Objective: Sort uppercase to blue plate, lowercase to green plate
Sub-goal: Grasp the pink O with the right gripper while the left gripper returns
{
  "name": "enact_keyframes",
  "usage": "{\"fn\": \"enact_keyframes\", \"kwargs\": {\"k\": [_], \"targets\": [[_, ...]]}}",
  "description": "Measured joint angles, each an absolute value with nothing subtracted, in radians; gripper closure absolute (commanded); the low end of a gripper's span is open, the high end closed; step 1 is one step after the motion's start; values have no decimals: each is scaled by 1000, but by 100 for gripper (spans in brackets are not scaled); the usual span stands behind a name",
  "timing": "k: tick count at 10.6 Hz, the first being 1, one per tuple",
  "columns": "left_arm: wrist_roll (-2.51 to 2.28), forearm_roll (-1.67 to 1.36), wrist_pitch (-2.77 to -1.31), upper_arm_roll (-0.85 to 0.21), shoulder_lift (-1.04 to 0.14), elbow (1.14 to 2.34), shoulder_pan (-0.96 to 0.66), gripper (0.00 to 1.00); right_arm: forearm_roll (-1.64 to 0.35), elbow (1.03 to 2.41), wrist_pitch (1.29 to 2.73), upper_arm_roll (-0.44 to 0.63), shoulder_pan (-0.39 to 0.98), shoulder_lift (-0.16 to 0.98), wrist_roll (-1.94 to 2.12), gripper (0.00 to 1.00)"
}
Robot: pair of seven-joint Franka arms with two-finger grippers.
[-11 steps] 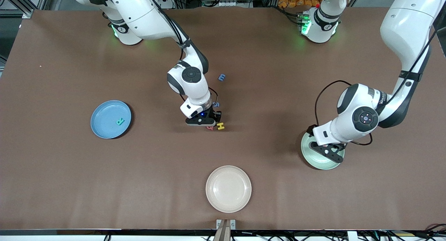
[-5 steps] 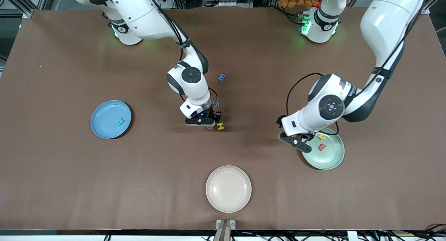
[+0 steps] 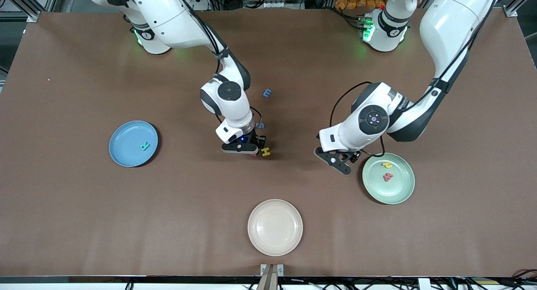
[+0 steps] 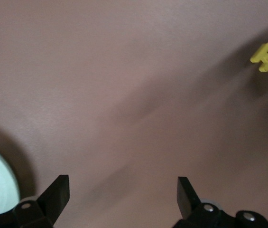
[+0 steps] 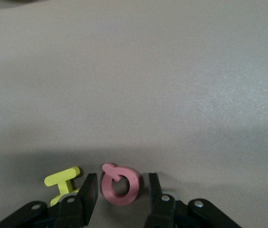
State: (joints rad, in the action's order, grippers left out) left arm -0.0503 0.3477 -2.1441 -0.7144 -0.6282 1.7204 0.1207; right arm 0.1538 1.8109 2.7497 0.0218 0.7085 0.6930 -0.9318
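Nearest the front camera a cream plate [image 3: 275, 227] sits bare on the matte brown worktop [image 3: 84, 223], round and smooth with a shallow rim. Farther back, toward the left arm's end, the pale green plate [image 3: 398, 191] of the same shape holds two small foam letters: a red w [image 3: 388, 177] and, just beside it, a yellow u [image 3: 387, 165]. The left hand [image 3: 335, 160] hangs over bare worktop just beside that plate, its fingers [image 4: 58, 190] spread wide with nothing between them.

Toward the right arm's end, the blue plate [image 3: 123, 153] carries one teal-green R [image 3: 144, 146].

At mid-worktop the right hand [image 5: 119, 194] is down at the surface, its fingers [image 5: 87, 192] set narrow on either side of the flat pink Q [image 5: 120, 185], a ring with a short tail. The yellow H [image 3: 265, 152] lies just beside it, blocky and flat. A blue letter [image 3: 261, 125] shows partly past the right wrist; its shape cannot be told. Farthest back lies a small blue m [image 3: 267, 92], alone.
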Motion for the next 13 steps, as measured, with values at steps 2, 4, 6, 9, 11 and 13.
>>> {"fn": "enact_keyframes", "kwargs": {"k": [2,4,6,9,11,13], "targets": [[-42,348,-2144,-716,-628,1725,118,0,154,1809,2750,22,709,695,-933,49],[-40,348,-2144,-716,-628,1726,119,0,154,1800,2750,22,709,704,-936,49],[-40,348,-2144,-716,-628,1726,119,0,154,1786,2750,22,709,714,-938,51],[-40,348,-2144,-716,-628,1726,119,0,155,1777,2750,24,710,718,-938,57],[-40,348,-2144,-716,-628,1726,119,0,162,1777,2749,24,711,719,-938,57],[-40,348,-2144,-716,-628,1726,119,0,165,1777,2748,24,711,719,-937,58]]}}
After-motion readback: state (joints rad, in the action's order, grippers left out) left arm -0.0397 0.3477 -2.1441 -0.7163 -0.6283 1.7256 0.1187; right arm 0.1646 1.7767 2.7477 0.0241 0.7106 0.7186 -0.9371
